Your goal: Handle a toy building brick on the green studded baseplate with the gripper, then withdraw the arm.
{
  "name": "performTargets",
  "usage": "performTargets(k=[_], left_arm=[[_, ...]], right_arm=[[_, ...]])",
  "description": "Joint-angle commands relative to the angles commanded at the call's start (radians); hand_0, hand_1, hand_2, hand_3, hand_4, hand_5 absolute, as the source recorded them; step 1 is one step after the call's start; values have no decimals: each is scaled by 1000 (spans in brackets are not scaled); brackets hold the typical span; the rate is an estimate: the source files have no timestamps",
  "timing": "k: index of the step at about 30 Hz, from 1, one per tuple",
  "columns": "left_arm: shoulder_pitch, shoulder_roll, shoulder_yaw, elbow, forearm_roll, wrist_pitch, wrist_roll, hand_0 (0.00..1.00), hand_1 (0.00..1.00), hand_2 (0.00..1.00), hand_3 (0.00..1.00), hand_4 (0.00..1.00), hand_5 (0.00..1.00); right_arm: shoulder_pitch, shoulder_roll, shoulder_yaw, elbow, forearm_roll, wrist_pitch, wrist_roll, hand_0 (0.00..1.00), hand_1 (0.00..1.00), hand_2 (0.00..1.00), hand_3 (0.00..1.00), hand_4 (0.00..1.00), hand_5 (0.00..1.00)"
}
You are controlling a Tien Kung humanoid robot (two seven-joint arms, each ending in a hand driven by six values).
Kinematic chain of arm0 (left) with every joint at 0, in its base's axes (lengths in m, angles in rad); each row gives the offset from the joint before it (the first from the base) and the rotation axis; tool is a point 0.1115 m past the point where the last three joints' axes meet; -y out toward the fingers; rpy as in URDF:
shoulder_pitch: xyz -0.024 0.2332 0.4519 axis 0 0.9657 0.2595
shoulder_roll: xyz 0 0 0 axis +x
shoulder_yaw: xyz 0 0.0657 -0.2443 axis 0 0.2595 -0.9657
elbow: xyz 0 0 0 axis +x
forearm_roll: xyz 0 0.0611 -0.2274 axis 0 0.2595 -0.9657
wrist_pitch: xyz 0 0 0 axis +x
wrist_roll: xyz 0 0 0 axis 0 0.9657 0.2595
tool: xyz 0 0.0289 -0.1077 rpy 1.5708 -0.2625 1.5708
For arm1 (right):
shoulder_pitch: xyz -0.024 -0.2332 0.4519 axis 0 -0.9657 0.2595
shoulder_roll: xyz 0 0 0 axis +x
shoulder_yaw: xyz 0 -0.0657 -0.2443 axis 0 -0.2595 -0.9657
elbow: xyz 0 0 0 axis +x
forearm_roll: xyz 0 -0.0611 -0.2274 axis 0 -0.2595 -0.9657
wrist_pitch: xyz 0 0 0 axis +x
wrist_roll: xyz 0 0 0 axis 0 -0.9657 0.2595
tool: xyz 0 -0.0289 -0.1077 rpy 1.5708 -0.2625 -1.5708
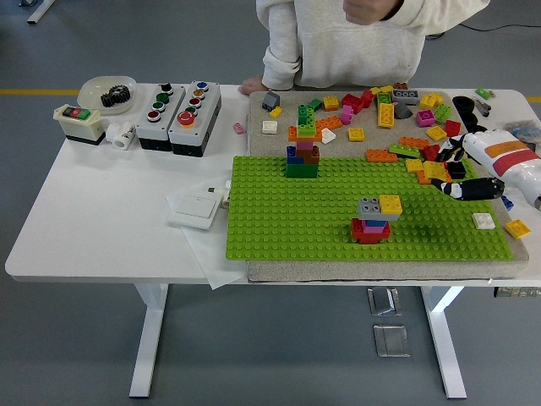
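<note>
The green studded baseplate (pixel 279 220) lies on a grey mat. On it stand a tall stacked tower (pixel 302 150) at the back left and a low red, blue, grey and yellow build (pixel 373 218) near the middle. My right hand (pixel 448 179) reaches in from the right over the plate's right side. Its black fingers (pixel 472 188) look curled around a yellow brick (pixel 435 170), held well above the plate. A small white brick (pixel 483 221) sits on the plate's right side. My left arm is out of view.
Several loose bricks (pixel 385 114) lie on the mat behind the plate, and a yellow one (pixel 517 228) lies right of it. Button boxes (pixel 179 107), a bowl (pixel 107 91) and a white switch plate (pixel 196 205) stand at the left. A person stands opposite, one hand (pixel 252 85) on the table.
</note>
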Motion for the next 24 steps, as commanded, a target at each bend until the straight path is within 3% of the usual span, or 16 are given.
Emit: performTargets(k=[10,24], left_arm=[[-4,2,-1,0,0,0,1,785,710,639,562,586,613],[-7,3,-7,0,1,1,3,784,712,639,563,586,613]], right_arm=[[9,-33,-33,143,15,80,-32,494,522,569,517,645,259],[27,-21,-93,212,5,113,-80,504,538,581,525,676,280]])
